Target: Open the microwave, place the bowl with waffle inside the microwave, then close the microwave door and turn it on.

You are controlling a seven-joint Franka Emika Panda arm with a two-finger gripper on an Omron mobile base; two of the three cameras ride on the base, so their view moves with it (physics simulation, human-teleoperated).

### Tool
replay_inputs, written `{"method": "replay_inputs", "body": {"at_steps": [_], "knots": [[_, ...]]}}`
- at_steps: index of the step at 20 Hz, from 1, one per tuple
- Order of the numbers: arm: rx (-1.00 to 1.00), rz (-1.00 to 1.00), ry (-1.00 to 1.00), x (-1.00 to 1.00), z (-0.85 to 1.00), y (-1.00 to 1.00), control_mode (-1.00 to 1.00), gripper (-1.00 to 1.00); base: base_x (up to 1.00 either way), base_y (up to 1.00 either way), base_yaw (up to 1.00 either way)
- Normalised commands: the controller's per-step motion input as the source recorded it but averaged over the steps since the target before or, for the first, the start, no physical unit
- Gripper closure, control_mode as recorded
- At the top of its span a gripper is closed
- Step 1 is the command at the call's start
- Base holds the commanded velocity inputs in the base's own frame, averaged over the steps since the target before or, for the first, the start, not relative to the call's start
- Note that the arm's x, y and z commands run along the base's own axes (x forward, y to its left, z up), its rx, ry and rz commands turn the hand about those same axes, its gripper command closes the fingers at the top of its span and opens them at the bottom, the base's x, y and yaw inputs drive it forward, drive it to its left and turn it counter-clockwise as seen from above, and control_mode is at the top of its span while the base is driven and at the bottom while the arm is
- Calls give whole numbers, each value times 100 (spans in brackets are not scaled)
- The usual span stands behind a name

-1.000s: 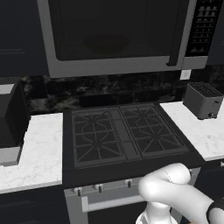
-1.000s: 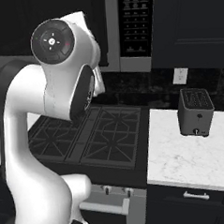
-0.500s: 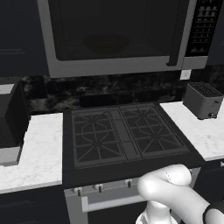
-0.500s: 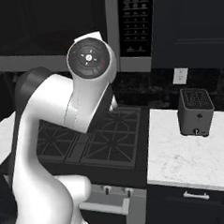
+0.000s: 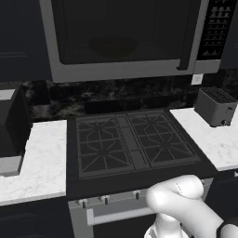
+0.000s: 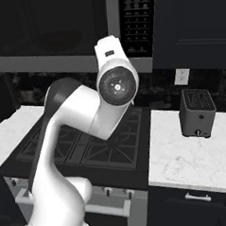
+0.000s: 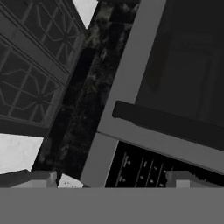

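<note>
Seen low in the hand view, two dark fingers [image 7: 111, 178] are spread wide apart with nothing held between them. Just beyond them, the view rolled sideways, the black keypad strip [image 7: 144, 168] of the microwave [image 7: 131, 65] is shown, and past it the black bar handle [image 7: 168, 122] of the microwave door [image 7: 183, 70], which is shut. The dark backsplash [image 7: 87, 87] and the stove [image 7: 30, 65] grates are caught at the left of that view.

From the left base view, the microwave [image 5: 125, 42] is seen mounted above the stove [image 5: 132, 144], its door [image 5: 116, 32] closed and its handle [image 5: 188, 35] upright beside the keypad strip [image 5: 214, 28]. Behind the dark window a round, bowl-like shape [image 5: 111, 46] is faintly made out; what it is cannot be told.

White marble tabletop [image 5: 42, 162] is laid on both sides of the stove. A small slotted toaster [image 6: 197, 113] is set on the right-hand tabletop [image 6: 193, 157], near the wall outlet [image 6: 181, 76].
</note>
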Motion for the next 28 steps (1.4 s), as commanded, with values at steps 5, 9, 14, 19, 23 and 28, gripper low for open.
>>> {"method": "replay_inputs", "body": {"at_steps": [5, 9, 14, 19, 23, 28], "knots": [[2, 0, -9, 22, 0, -16, -100, -100, 0, 0, 0], [0, 0, -1, 0, 4, 0, -100, 100, 0, 0, 0], [0, 0, 0, 0, 40, 0, -100, 100, 0, 0, 0], [0, 0, 0, 15, 26, 0, -100, 100, 0, 0, 0], [0, 1, 0, 36, 0, 0, -100, 100, 0, 0, 0], [0, 3, 0, 32, -9, 0, -100, 100, 0, 0, 0]]}}
